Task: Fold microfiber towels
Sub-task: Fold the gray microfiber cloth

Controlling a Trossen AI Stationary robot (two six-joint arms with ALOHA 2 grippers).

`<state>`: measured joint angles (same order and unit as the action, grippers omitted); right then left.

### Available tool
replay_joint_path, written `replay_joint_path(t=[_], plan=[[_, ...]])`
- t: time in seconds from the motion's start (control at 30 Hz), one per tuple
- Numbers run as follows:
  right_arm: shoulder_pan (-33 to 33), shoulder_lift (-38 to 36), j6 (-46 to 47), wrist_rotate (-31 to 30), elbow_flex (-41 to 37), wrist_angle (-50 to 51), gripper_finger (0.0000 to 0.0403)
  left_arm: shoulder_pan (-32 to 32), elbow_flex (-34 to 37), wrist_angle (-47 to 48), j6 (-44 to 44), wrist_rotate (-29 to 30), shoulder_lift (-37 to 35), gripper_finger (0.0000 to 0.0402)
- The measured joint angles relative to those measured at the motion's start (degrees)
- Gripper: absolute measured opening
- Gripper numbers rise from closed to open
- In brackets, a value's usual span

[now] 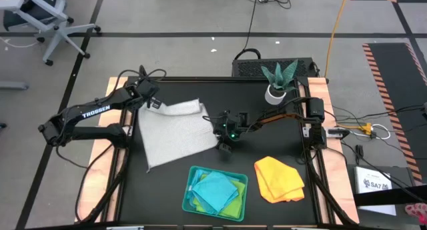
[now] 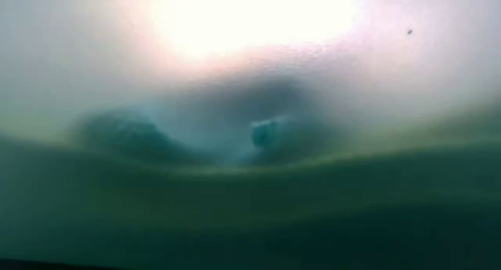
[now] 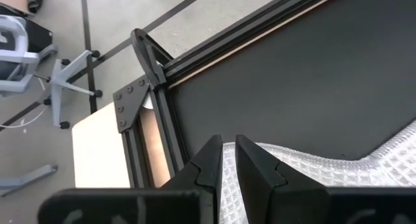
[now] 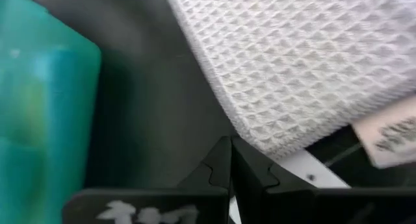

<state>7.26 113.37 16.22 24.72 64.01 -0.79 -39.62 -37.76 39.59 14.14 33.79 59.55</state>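
Note:
The pale grey-white towel (image 1: 177, 131) lies spread on the black table. My left gripper (image 1: 155, 102) is above its far left corner, slightly open. My right gripper (image 1: 224, 145) is shut, with its fingertips (image 4: 227, 152) right at the towel's near right corner (image 4: 260, 141). Turquoise (image 1: 217, 188) and lime green (image 1: 230, 207) towels lie in the teal tray (image 1: 190, 202). The yellow-orange towel (image 1: 279, 179) lies loosely folded on the table to the right of the tray. The low view is a blur and shows nothing I can name. My left gripper hovers above the grey-white towel's far left corner (image 3: 229, 175), holding nothing, slanting down from the table's left. The cloth shows in the narrow gap between the fingers, and the towel (image 3: 338, 178) lies on the table. I cannot tell whether my right gripper touches the towel's near right corner.
A potted plant (image 1: 279, 80) stands at the table's far right. The table's frame corner (image 3: 140, 97) is just beyond my left gripper. Bare black table lies between the towel and the tray and at the far middle.

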Motion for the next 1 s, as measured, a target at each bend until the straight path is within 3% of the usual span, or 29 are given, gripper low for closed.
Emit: replay_joint_path(t=[0.1,0.37,0.57,0.73,1.0], plan=[[0.7,-0.2,-2.7,-2.8,0.0,3.0,0.0,0.0,0.0,0.0,-0.1,-1.4,0.0,0.0047],[2.5,-0.8,-5.4,-3.2,0.2,10.7,0.0,0.0,0.0,0.0,-0.1,-1.4,0.0,0.0047],[2.6,-6.2,-3.9,-5.2,1.0,12.9,0.0,0.0,0.0,0.0,-0.1,-1.5,0.0,0.0047],[1.9,-8.5,-3.6,-4.0,2.0,6.0,0.0,0.0,0.0,0.0,-0.2,-2.5,0.0,0.0047],[2.0,-0.9,-2.7,-3.9,1.9,-3.4,0.0,0.0,0.0,0.0,-0.1,-2.5,0.0,0.0047]])
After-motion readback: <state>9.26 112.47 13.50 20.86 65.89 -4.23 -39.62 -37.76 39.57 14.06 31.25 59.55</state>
